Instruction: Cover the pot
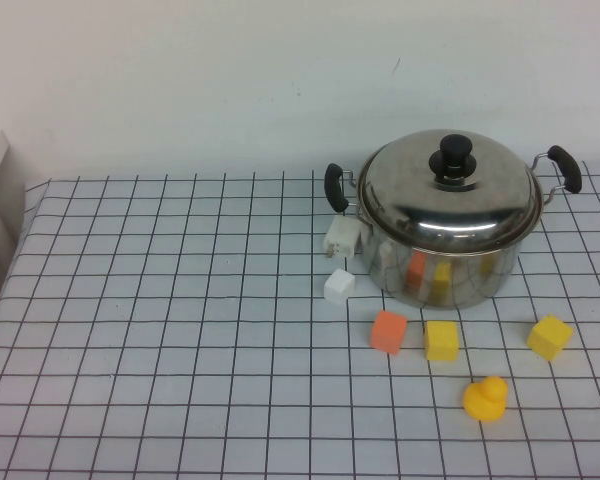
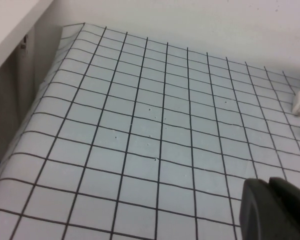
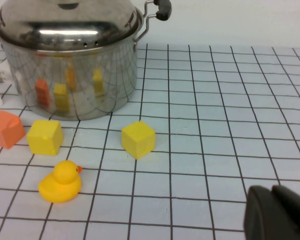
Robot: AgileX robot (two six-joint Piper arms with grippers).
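Note:
The shiny steel pot stands at the back right of the checked table, its black loop handles sticking out on both sides. The domed steel lid with a black knob rests on top of it. The right wrist view shows the pot with the lid on it. Neither arm appears in the high view. My left gripper hangs shut and empty over bare cloth, far left of the pot. My right gripper is shut and empty too, on the near side of the pot and well apart from it.
In front of the pot lie an orange block, two yellow blocks and a yellow duck. Two white blocks sit at its left. The table drops off at its left edge.

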